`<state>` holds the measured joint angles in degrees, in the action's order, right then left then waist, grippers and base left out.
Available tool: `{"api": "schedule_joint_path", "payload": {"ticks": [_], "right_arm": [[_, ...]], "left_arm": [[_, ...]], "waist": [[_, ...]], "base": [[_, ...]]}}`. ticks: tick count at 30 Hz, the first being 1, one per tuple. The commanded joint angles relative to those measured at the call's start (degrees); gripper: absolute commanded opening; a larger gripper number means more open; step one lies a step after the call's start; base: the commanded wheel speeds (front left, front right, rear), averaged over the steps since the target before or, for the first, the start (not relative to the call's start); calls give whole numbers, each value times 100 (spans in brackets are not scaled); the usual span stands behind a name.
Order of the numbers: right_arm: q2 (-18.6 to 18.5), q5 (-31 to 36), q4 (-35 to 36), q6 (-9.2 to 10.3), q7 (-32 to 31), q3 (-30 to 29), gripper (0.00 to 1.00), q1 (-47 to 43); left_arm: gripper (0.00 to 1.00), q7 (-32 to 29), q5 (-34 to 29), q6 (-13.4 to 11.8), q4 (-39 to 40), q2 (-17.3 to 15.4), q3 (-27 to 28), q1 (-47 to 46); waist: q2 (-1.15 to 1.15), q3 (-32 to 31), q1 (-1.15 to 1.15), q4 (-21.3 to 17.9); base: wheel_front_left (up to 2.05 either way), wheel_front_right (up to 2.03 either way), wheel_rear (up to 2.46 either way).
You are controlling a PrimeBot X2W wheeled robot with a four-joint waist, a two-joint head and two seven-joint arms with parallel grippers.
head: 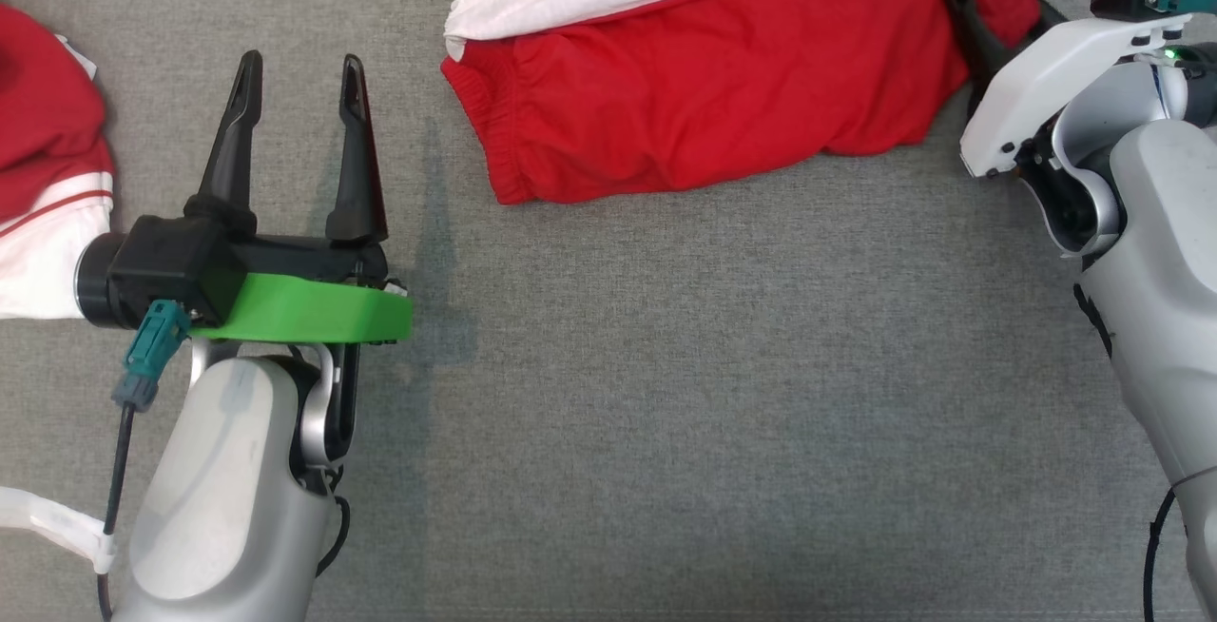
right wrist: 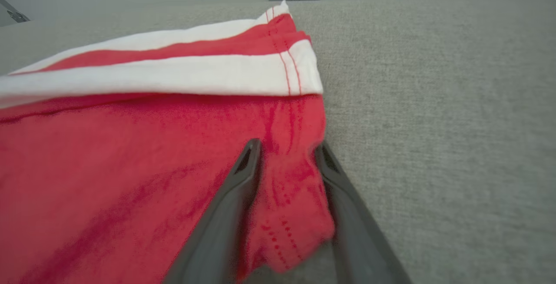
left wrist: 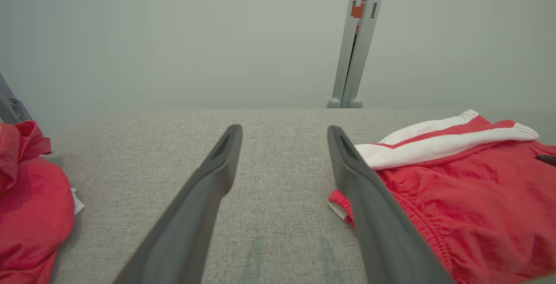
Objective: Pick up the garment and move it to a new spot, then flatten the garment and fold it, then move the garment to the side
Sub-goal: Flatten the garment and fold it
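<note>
Garment, head view: the red garment (head: 723, 99) with white stripes lies rumpled at the far middle-right of the grey tabletop (head: 666, 432), its elastic waistband facing left and its far edge cut off by the frame.
Right jaws, head view: they sit at the garment's right end, with the dark fingers (head: 970, 23) against the red cloth.
Left jaws, head view: they are wide open and empty above bare tabletop, well apart from the waistband. A second red and white cloth (head: 48, 156) lies at the left edge.
Left wrist view: both fingers are spread with nothing between them. The garment lies beside the right-hand finger and the other red cloth is far off on the opposite side. A grey post (left wrist: 358, 41) stands beyond the tabletop.
Right wrist view: the jaws stand partly apart on either side of the garment's near hem corner. Red cloth is bunched between them and touches both fingers. Whether they already pinch it firmly, I cannot tell.
Step, as I judge it: taking hold of the corner for the first lift.
Risk, thin hold: the bunch sits near the hem's very edge, so it could slide out when raised.
Risk, single layer: the jaws may catch only the top layer, so the garment would hang twisted and be harder to flatten.
Risk, one-sided lift: with the left jaws idle, the waistband end may drag across the tabletop.
</note>
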<state>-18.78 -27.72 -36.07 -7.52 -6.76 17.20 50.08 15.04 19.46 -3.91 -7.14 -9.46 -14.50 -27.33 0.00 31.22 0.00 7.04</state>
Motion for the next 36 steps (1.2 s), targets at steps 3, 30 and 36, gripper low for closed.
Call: {"api": "schedule_joint_path", "payload": {"ticks": [3,30,36], "right_arm": [[18,-45,-154,9,227,31,0,-156],[495,670,2094,7,432,-1768,0,-2688],[682,1074,2588,7,181,-1070,0,-2099]], "left_arm": [[100,16,-101,54,-30,36,72,-5],[100,-79,-134,-20,3,-55,32,633],[100,-75,-116,3,-50,-17,-34,559]], "waist": [[0,-90,0,-34],[0,-813,0,-480],[0,-884,0,-368]], "base": [[0,0,0],[0,0,0],[0,0,0]]}}
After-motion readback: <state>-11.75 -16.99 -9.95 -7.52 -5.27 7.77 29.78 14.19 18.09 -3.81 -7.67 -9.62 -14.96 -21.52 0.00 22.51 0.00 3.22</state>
